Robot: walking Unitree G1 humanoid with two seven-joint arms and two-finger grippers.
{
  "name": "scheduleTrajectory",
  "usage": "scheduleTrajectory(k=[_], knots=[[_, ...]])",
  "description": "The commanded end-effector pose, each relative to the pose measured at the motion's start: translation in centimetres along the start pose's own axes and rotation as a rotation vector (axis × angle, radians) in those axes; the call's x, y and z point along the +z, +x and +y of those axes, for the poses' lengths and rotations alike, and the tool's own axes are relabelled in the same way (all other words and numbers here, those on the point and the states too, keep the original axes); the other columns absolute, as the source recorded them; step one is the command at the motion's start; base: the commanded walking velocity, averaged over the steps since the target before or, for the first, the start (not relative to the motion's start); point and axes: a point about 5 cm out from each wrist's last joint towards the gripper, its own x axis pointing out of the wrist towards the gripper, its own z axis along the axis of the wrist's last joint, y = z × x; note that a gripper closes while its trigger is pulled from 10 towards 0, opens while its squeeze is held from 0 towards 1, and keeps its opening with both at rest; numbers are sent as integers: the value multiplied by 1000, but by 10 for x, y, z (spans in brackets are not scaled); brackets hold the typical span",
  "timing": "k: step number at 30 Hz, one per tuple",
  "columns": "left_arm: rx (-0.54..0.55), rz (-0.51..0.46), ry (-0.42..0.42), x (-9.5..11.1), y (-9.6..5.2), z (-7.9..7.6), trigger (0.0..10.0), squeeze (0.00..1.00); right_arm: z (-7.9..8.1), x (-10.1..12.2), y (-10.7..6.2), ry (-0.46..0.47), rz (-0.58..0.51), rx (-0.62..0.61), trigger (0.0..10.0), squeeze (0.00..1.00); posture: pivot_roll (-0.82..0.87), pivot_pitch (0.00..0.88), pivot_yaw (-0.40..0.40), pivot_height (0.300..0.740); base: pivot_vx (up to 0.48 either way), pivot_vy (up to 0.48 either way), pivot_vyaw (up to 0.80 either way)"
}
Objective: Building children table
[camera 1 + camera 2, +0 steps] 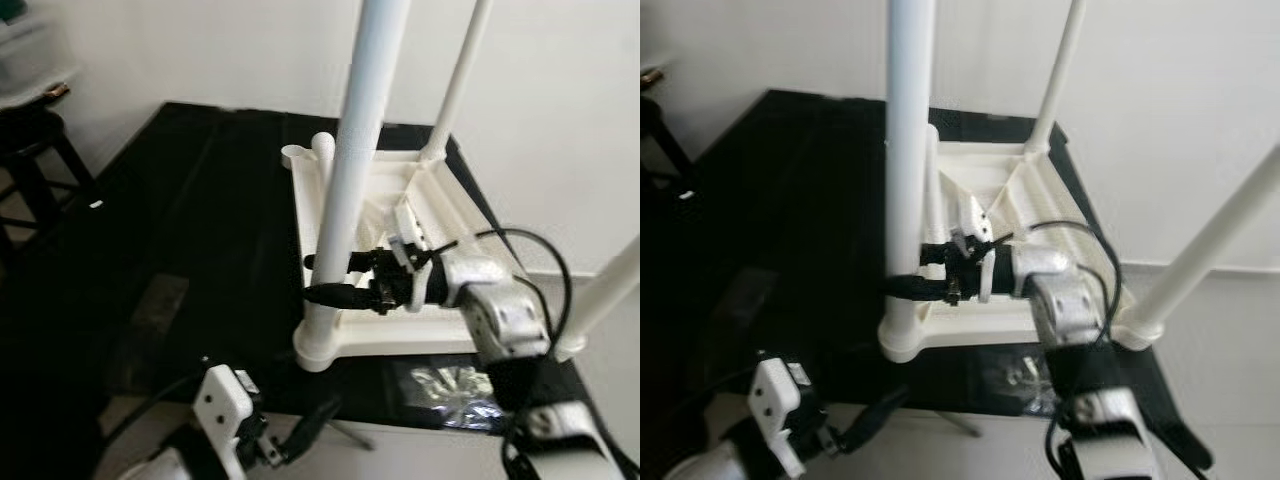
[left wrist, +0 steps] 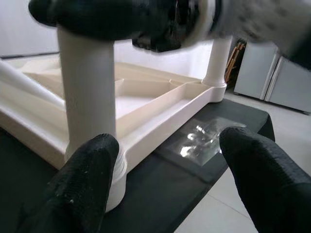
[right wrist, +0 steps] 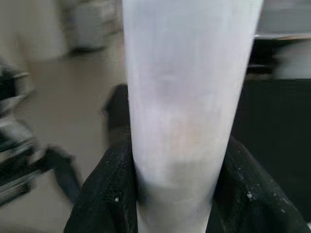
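— Where do we stand with the table?

— We have the white tabletop (image 1: 430, 215) lying upside down on a black mat (image 1: 200, 230). Three legs stand up from its corners, and a fourth corner by the wall carries only a short stub (image 1: 323, 146).

— And our right gripper (image 1: 330, 279)?

— We have it clenched around the near leg (image 1: 352, 180), low on the tube, just above its socket at the tabletop's near corner. In the right wrist view the leg sits squarely between the two black fingers (image 3: 104, 194), one pressed on each side of it.

— Our left gripper (image 1: 310, 428)?

— We hold it released, fingers spread apart with nothing between them. It hangs low at the mat's near edge, apart from the tabletop. Ahead of its jaws, slightly to one side, is the base of the same leg; beyond them to the other side, a clear plastic bag (image 2: 201, 141) lies on the mat beside the tabletop's rim.

— Anything else near us?

— A dark stool (image 1: 35, 150) stands off the mat, well to our left.
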Motion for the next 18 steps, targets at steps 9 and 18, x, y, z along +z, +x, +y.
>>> scheduleTrajectory(k=[9,18], knots=[[0,14,4,-2,-2,3,10000,0,41,-49,24,78,196,-670,0,0,-6,166,-58,740,0,0,0],[3,18,6,-3,-2,6,10000,0,29,-33,33,75,139,-661,10000,0,-9,157,-38,740,0,0,0]])
